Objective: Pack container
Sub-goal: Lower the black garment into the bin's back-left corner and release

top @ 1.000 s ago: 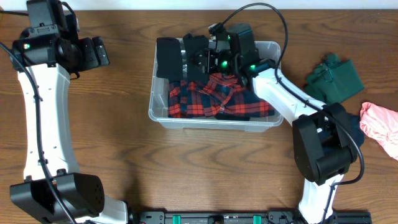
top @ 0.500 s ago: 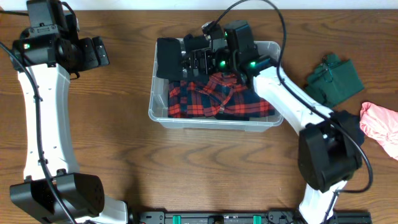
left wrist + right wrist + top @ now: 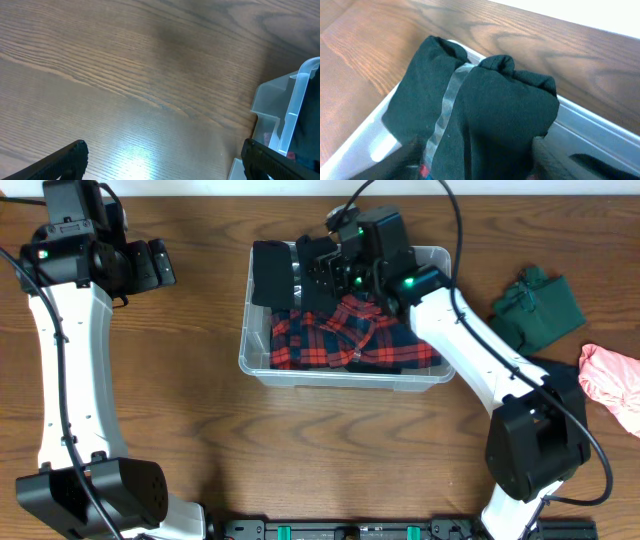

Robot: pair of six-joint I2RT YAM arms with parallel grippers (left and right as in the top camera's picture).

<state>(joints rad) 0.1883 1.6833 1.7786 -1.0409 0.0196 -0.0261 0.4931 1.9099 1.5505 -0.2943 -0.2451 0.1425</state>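
**Left gripper** (image 3: 150,265): well to the left of the container, level with its far side and above bare table. In the left wrist view the left gripper (image 3: 165,162) has its fingers (image 3: 65,160) spread wide with nothing between them, only wood grain below.

**Table** (image 3: 200,430): brown wood, carrying everything listed.

**Container** (image 3: 340,377): clear rectangular bin with rounded corners. It stands upright on the table between the two arms. One pale corner of the container (image 3: 295,110) shows at the right edge of the left wrist view.

**Black garment** (image 3: 268,272): at the container's far left corner, lying inside, up against the rim. From the right wrist the black garment (image 3: 485,110) is a bunched fold lying inside the container's walls (image 3: 370,145).

**Plaid cloth** (image 3: 340,340): red and dark check. It lies inside the container, covers most of its floor, and runs from the left wall nearly to the right one.

**Right gripper** (image 3: 325,270): over the container's far rim, just right of the black garment's left part. Its fingers (image 3: 552,157) stand on either side of the fold. They only flank it and do not clamp it yet.

**Green cloth** (image 3: 535,305): crumpled on the table to the right of the container, apart from it.

**Pink cloth** (image 3: 612,380): further right of the container, beyond the green cloth, at the picture's edge.
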